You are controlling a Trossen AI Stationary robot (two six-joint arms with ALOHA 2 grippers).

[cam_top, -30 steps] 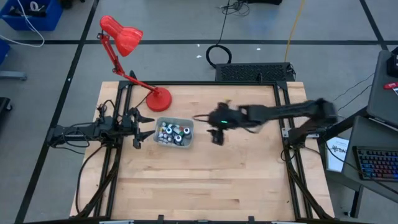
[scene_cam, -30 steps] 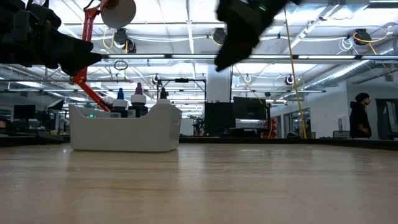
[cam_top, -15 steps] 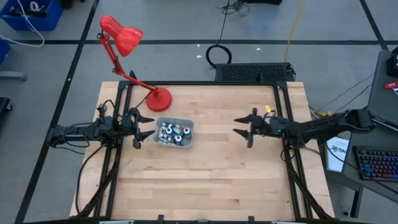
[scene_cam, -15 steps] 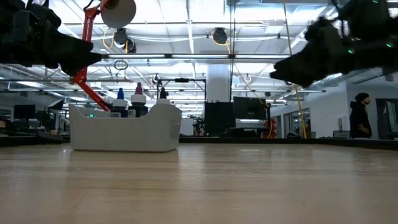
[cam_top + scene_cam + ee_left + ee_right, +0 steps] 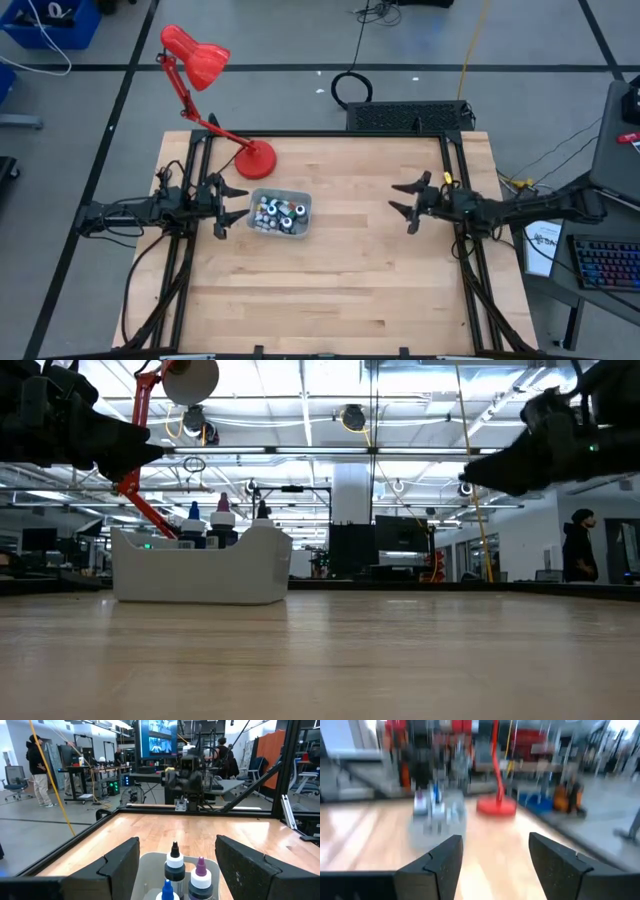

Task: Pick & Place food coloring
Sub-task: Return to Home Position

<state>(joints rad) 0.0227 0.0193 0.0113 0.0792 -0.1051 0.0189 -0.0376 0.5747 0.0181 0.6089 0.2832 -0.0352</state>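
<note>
The food coloring bottles (image 5: 277, 212) stand together inside a translucent grey tray (image 5: 301, 199) on the table's left half. The low view shows their caps (image 5: 221, 517) rising above the tray wall (image 5: 200, 570). In the left wrist view a black-tipped bottle (image 5: 174, 860) and a purple-tipped one (image 5: 200, 875) stand just ahead of the fingers. My left gripper (image 5: 226, 205) waits open at the tray's left side, above the table. My right gripper (image 5: 410, 203) is open and empty over the table's right side, raised in the low view (image 5: 470, 472).
A red desk lamp (image 5: 195, 55) has its round base (image 5: 256, 158) on the table behind the tray. Bare wood (image 5: 340, 280) stretches across the middle and near side. A black frame (image 5: 447, 160) edges the table. A person (image 5: 578, 550) stands in the room beyond.
My right gripper has drawn back from the table's middle, near the tray, toward the right edge, and has turned from pointing down to roughly level, fingers toward the tray. The left arm and the tray of bottles have kept still.
</note>
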